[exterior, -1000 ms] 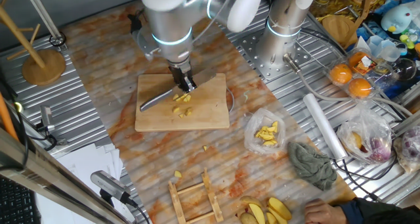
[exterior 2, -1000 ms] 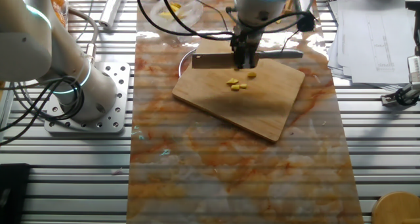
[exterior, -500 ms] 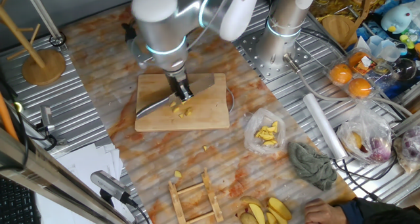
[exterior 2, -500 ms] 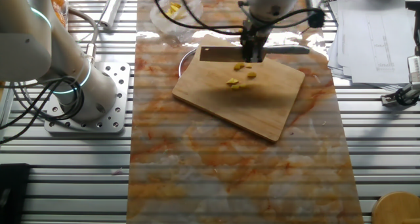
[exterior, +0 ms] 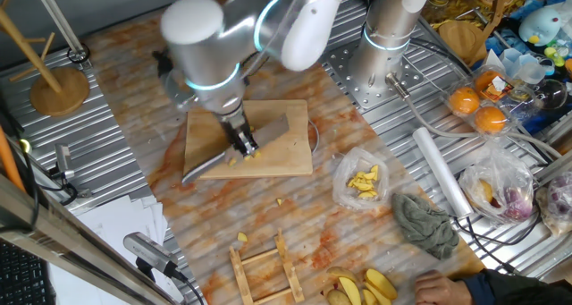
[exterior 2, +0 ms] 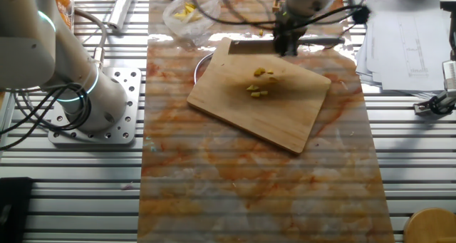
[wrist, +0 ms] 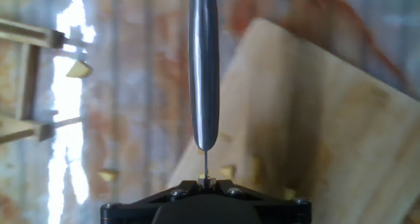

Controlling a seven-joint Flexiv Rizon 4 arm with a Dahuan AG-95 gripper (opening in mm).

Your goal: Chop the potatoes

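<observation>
The hand [exterior: 243, 144] grips a knife [exterior 2: 251, 46] over the cutting board's [exterior 2: 285, 122] edge; the potatoes [exterior 2: 259, 83] lie in chunks mid-board, with bare table [exterior 2: 249, 193] beyond.

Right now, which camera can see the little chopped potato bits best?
The other fixed view: the potatoes lie uncovered on the cutting board. In one fixed view the gripper and knife hide most of them. The hand view shows the bits blurred.

Ribbed metal table [exterior: 134, 153] under an orange-marbled mat [exterior 2: 256, 179]; white papers [exterior 2: 402, 29] at one edge.
</observation>
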